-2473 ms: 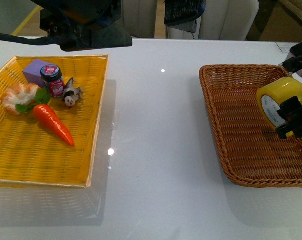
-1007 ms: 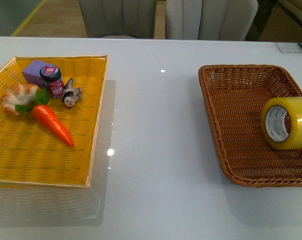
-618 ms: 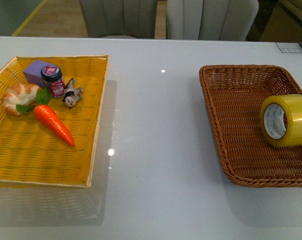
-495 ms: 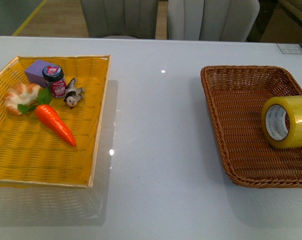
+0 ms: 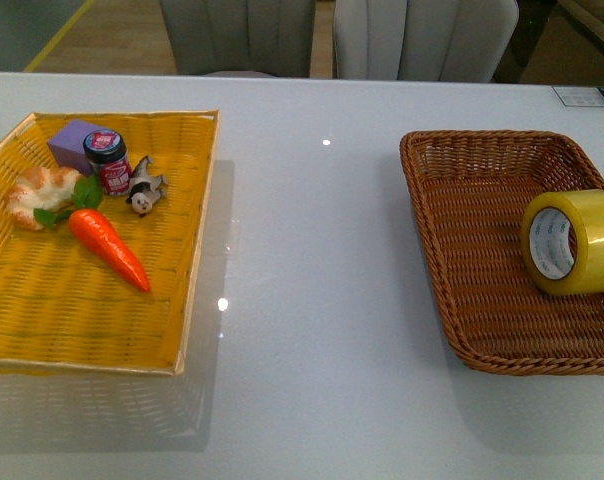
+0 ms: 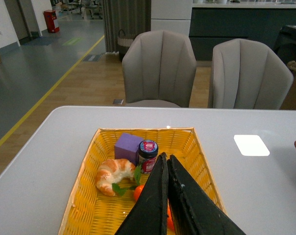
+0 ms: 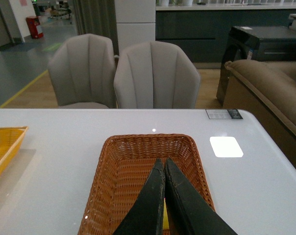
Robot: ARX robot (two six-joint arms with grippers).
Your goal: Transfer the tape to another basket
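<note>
**Tape roll sits inside the brown wicker basket**

The tape (image 5: 573,243), a fat roll of yellowish translucent packing tape, stands on its edge against the basket's right side, its white core with green print facing left. The basket (image 5: 452,240) is dark brown woven wicker, rectangular with a rounded raised rim, resting on the right part of the white table.

Even, bright overhead light fills all 3 views. The glossy white table (image 5: 312,250) throws back 2 small pinpoint glints in the front view and a pale rectangular glare patch in each wrist view. Soft shadows fall beside the yellow tray (image 5: 197,250) and the basket (image 5: 432,260). The front view looks slightly soft; the wrist views are sharper.
</note>
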